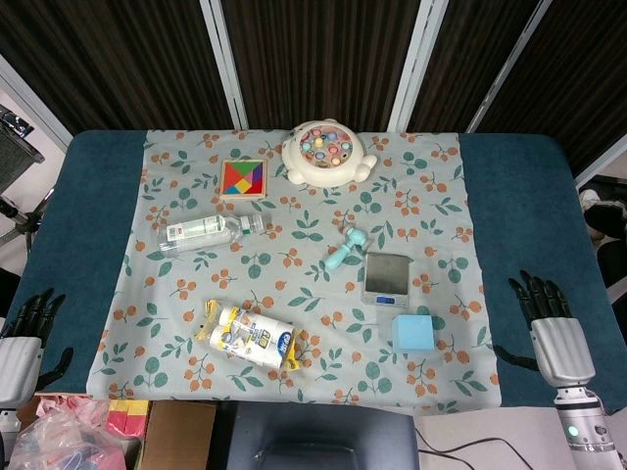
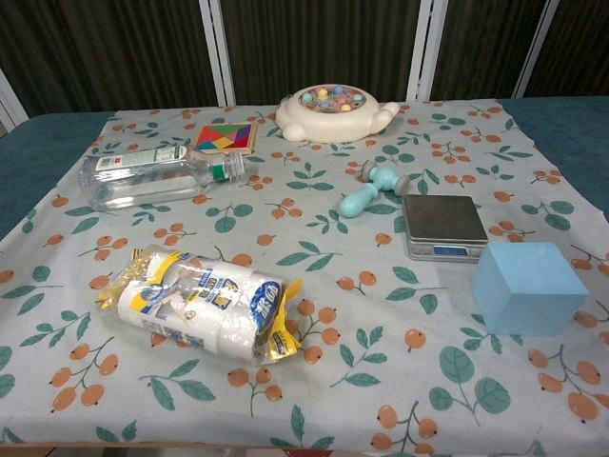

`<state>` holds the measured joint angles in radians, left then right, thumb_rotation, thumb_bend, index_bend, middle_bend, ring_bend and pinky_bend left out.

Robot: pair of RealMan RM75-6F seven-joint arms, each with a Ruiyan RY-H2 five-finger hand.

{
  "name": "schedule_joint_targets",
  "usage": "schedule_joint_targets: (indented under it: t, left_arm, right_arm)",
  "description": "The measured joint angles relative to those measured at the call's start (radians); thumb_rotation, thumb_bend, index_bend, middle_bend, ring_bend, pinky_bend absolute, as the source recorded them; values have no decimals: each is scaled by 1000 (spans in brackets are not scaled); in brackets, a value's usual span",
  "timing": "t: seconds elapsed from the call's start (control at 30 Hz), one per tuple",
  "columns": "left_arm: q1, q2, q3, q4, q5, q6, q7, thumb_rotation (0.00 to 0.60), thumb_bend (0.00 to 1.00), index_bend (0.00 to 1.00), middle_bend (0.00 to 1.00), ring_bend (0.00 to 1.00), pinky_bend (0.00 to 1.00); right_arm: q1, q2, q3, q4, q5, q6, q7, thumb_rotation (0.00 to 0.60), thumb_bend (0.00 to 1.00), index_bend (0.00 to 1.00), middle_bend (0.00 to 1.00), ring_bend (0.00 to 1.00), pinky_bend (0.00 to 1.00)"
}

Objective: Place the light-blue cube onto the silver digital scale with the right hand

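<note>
The light-blue cube [image 1: 414,332] [image 2: 528,287] sits on the floral cloth, just in front of the silver digital scale [image 1: 387,277] [image 2: 443,225]. Nothing lies on the scale's platform. My right hand [image 1: 551,328] hovers above the table's right edge, well right of the cube, fingers apart and holding nothing. My left hand [image 1: 24,338] hovers above the table's left edge, also with fingers spread and nothing in it. Neither hand shows in the chest view.
A teal toy hammer [image 1: 346,248] lies just left of the scale. A wrapped pack of rolls [image 1: 249,335], a clear bottle [image 1: 209,231], a tangram puzzle [image 1: 243,180] and a white fishing toy [image 1: 328,151] lie further left and back.
</note>
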<state>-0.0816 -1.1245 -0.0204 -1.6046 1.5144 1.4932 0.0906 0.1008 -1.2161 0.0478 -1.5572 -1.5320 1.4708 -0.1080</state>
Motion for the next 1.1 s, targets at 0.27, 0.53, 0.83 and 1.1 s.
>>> schedule_joint_targets:
  t: [0.27,0.53,0.83,1.1]
  left_arm:
    - [3,0,-3,-3,-3,6,1,600,374,73,0,36,293]
    - [2,5,-1,7,-1,0,-25,600,372,74,0,36,293]
    - [12,10,-7,10,4,26,-51,600,372,75,0,36,294]
    - [18,13,-5,12,15,37,-63,600,372,75,0,36,293]
  right_arm:
    - [13,2,-7,1,-8,-26,27,600,158,42,90,13,147]
    - [52,-9,-17,2,-37,-79,92,600,158,80,90,55,142]
    - [137,-36,-33,-4,-64,-217,89,600,156,108,98,88,187]
    - [218,-78,-26,-12,-31,-347,66,600,156,122,116,133,269]
